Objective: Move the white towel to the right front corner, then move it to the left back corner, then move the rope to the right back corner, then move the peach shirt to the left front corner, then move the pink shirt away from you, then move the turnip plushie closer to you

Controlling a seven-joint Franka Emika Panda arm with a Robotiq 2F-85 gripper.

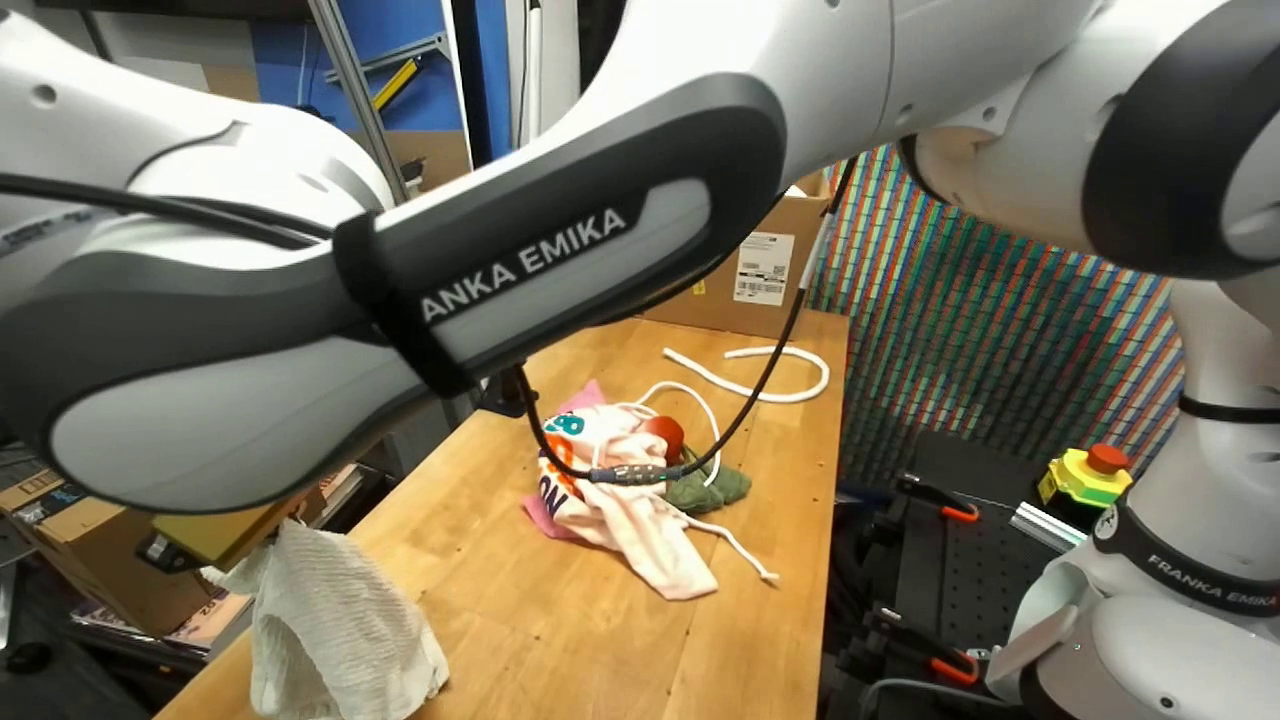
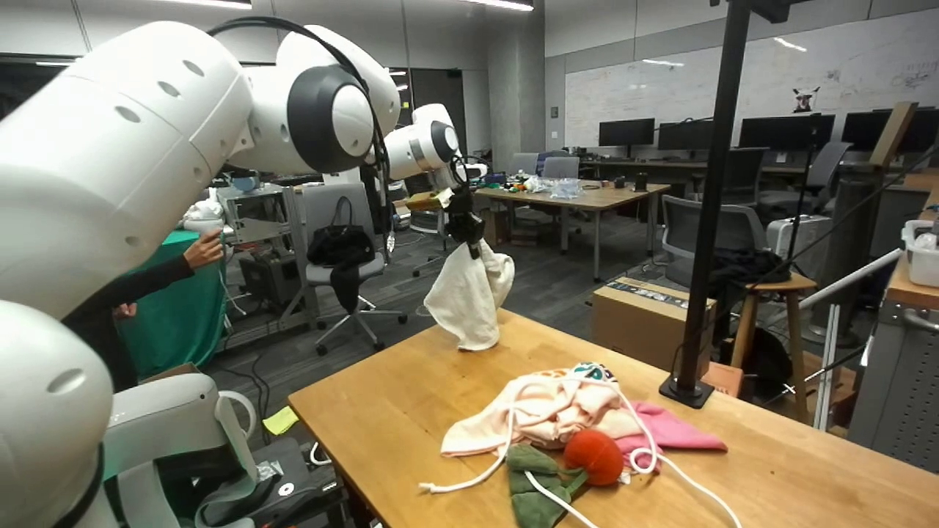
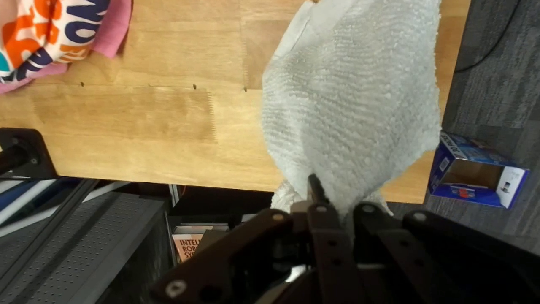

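Observation:
My gripper (image 3: 333, 198) is shut on the white towel (image 3: 354, 101), which hangs down from the fingers over a table corner. In an exterior view the gripper (image 2: 475, 248) holds the towel (image 2: 463, 304); I cannot tell if its lower edge touches the table. The towel (image 1: 335, 625) also hangs at lower left in an exterior view; the gripper is hidden there. The peach shirt (image 2: 543, 411) lies crumpled partly over the pink shirt (image 2: 678, 429). The red turnip plushie (image 2: 596, 458) with green leaves lies against them. White rope (image 2: 469, 485) drapes over the pile; more rope (image 1: 800, 397) lies curved beyond it.
A black post base (image 2: 686, 392) stands on the table edge near the pink shirt. A cardboard box (image 1: 715, 285) stands at the table's far end. A blue box (image 3: 474, 169) lies on the floor past the table corner. The arm's cable (image 1: 735, 425) hangs in front of the pile.

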